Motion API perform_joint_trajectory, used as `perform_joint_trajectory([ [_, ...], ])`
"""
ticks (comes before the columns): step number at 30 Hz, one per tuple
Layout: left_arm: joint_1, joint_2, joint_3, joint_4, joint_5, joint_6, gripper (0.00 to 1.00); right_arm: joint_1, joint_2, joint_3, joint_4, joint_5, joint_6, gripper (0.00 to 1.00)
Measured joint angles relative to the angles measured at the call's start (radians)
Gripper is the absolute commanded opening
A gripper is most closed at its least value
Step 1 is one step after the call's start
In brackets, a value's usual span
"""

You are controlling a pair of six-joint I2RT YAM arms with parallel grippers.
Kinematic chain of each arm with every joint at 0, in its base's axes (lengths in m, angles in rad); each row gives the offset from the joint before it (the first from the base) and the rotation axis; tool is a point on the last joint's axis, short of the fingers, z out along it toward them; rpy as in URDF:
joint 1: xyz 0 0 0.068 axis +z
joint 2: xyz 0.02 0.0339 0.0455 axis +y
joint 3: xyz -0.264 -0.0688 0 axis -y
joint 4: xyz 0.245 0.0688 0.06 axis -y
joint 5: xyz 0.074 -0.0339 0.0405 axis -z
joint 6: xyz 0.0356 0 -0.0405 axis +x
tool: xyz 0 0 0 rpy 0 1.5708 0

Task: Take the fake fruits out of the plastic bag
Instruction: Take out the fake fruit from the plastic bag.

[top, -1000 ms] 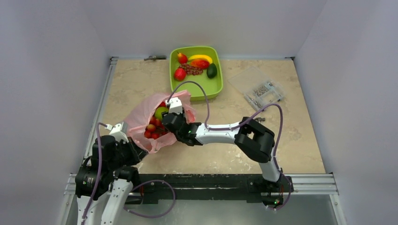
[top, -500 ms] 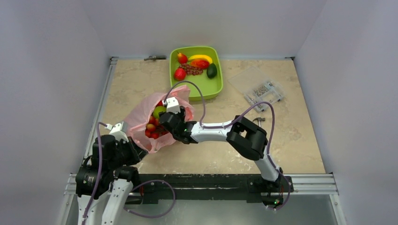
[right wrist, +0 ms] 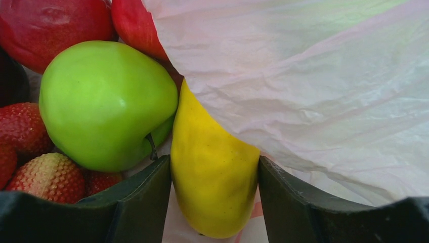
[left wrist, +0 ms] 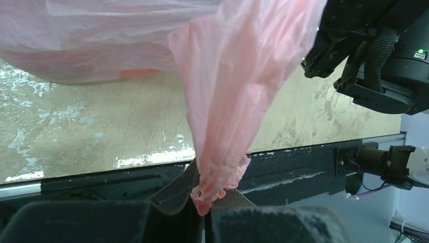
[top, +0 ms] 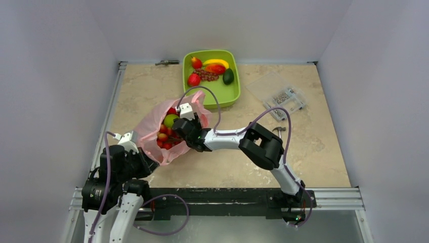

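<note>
Pale grey walls close in three sides of a beige, stone-patterned surface [top: 324,147]. A black rail [top: 222,198] runs along its near edge, where both arm bases sit.

1. Plastic bag [top: 152,129]: pink, translucent, crinkled. It lies on the left half of the surface with its mouth open towards the right arm, overlapping the tray's near left corner in the top view.
2. Fake fruits [top: 164,139]: clustered inside the bag, mostly red.
3. Green tray [top: 230,93]: at the far edge, centre. It holds three red fruits, a grape bunch [top: 206,75], a banana [top: 216,62] and an avocado [top: 228,76].
4. Clear box [top: 281,96] of small parts: far right, apart from the tray.
5. Left gripper [left wrist: 202,202]: at the bag's near left corner. In the top view the arm covers its fingers. The left wrist view shows the jaws drawn narrow, pinching a twisted tail of the bag, with film running taut from the bag body to the pinch.
6. Right gripper [right wrist: 215,197]: reaching into the bag mouth. The top view shows only the wrist among the fruits. In the right wrist view the fingers [right wrist: 136,202] press either side of a yellow oval fruit [right wrist: 212,167], which lies partly under a fold of bag film. A green apple [right wrist: 101,101] touches the yellow oval fruit, with strawberries [right wrist: 40,174] beside the apple.
</note>
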Motion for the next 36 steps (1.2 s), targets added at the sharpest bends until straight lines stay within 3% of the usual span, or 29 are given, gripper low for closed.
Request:
perform_joint_trajectory([
  [4,0.0,-0.005,0.024,-0.017,-0.036,0.004,0.0,-0.001,0.0,0.004,-0.003,-0.015,0.0,0.31],
  [9,0.0,-0.005,0.129,-0.009,-0.084,0.034,0.0,-0.001,-0.02,-0.009,-0.002,-0.062,-0.014,0.23],
  [21,0.001,-0.006,0.089,-0.003,-0.134,0.057,0.0,0.026,-0.28,-0.073,0.034,-0.213,-0.017,0.18],
  [24,0.002,-0.007,0.081,0.0,-0.132,0.057,0.0,0.026,-0.289,-0.073,0.047,-0.277,0.002,0.19],
  [28,0.002,-0.007,0.077,0.002,-0.124,0.059,0.0,0.026,-0.289,-0.084,0.084,-0.358,0.028,0.29],
  [36,0.002,-0.018,0.076,0.002,-0.11,0.073,0.0,0.012,-0.288,-0.095,0.126,-0.497,0.08,0.24],
])
